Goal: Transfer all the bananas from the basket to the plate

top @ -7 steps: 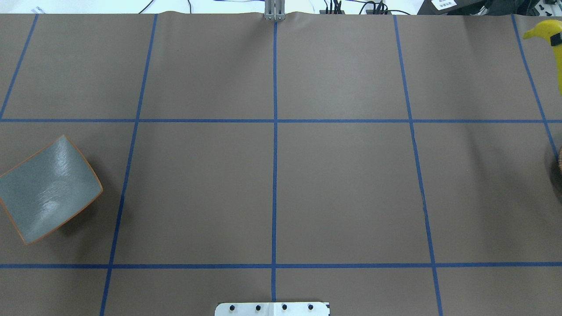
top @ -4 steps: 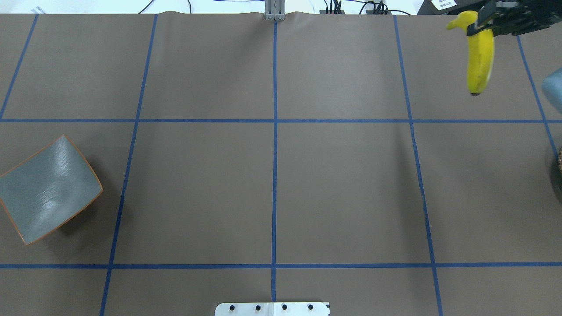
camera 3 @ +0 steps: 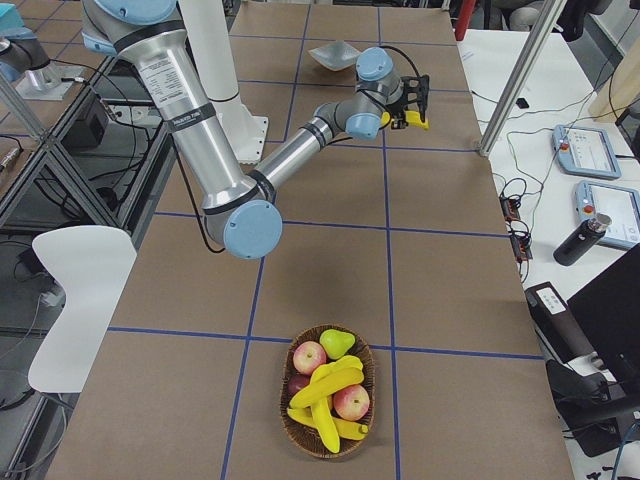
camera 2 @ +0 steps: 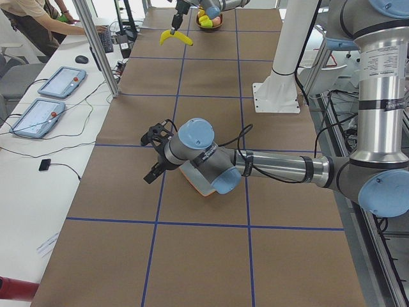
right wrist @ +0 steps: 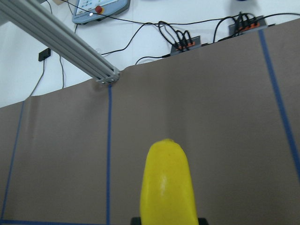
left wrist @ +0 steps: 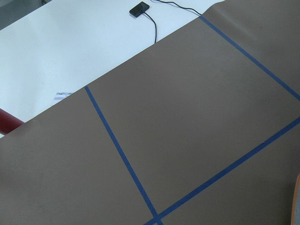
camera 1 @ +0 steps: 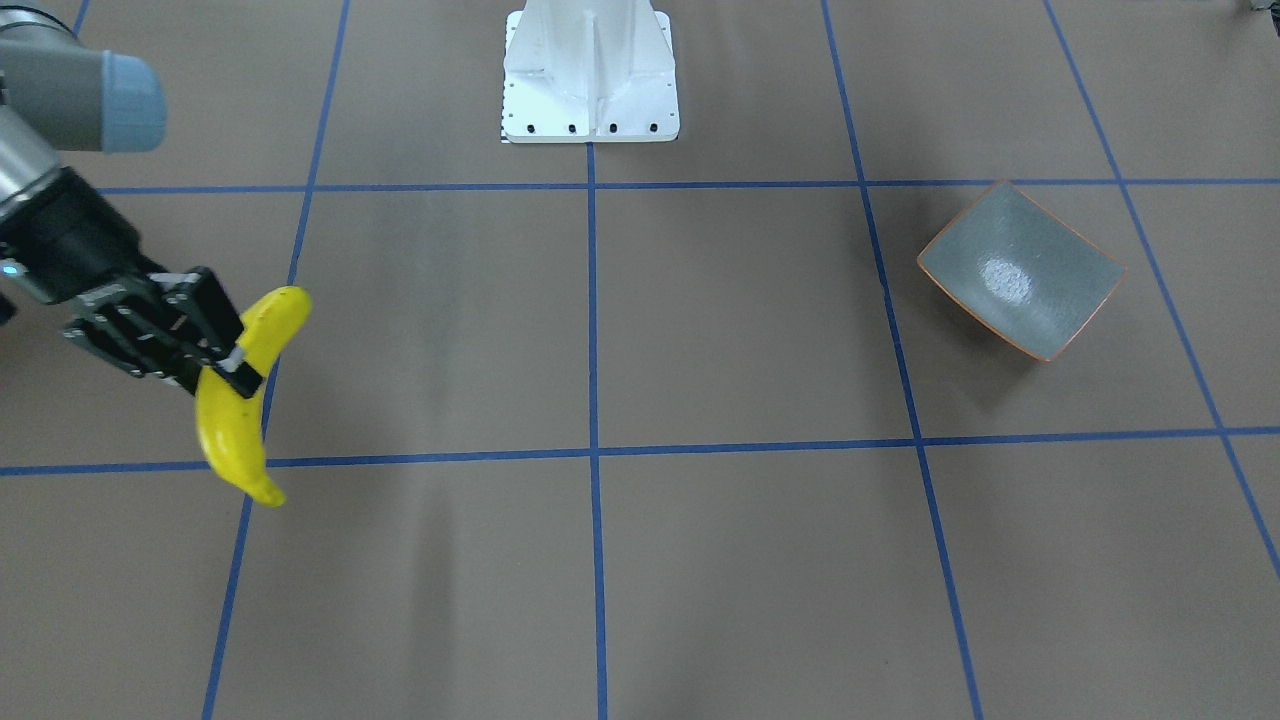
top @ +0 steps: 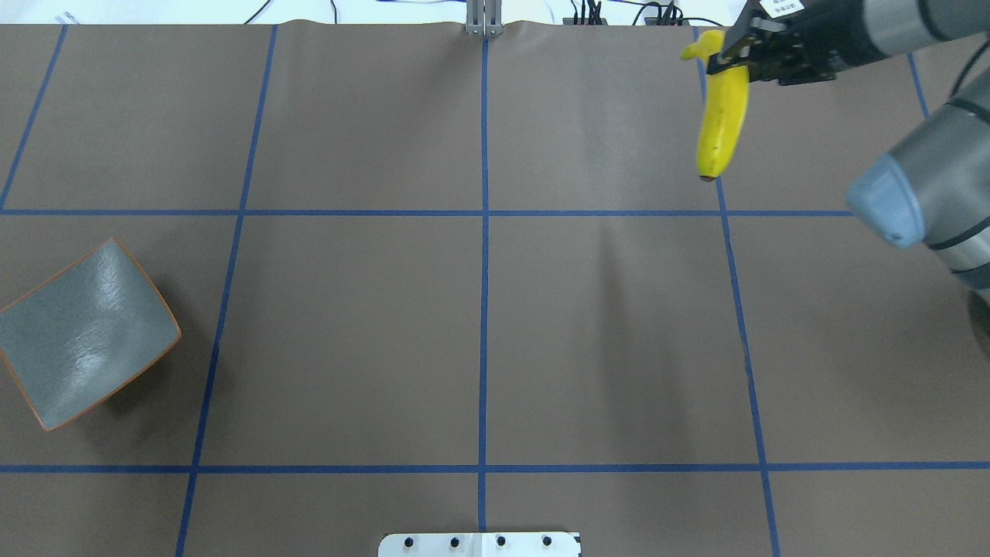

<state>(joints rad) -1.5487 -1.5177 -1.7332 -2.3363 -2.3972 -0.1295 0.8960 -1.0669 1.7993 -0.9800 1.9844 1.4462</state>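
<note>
My right gripper (top: pixel 728 60) is shut on a yellow banana (top: pixel 722 116) near its stem end. It holds the banana in the air over the far right part of the table, tip hanging down. The gripper (camera 1: pixel 232 372) and banana (camera 1: pixel 238 420) also show in the front-facing view, and the banana (right wrist: pixel 168 187) shows at the bottom middle of the right wrist view. Three more bananas (camera 3: pixel 326 388) lie in the wicker basket (camera 3: pixel 292 427). The grey-green plate (top: pixel 85 333) sits empty at the table's left edge. My left gripper (camera 2: pixel 153 155) hovers near the plate (camera 2: pixel 199 185); it is wide open.
The basket also holds red apples (camera 3: pixel 309 356) and a green pear (camera 3: pixel 338 343). The white robot base (camera 1: pixel 590 75) stands at the near middle edge. Cables and tablets (camera 2: pixel 59 82) lie on the white bench beyond the far edge. Blue tape lines grid the brown mat.
My right arm has swung left from the table's right edge, carrying the banana into the far right area. The plate has not moved.
</note>
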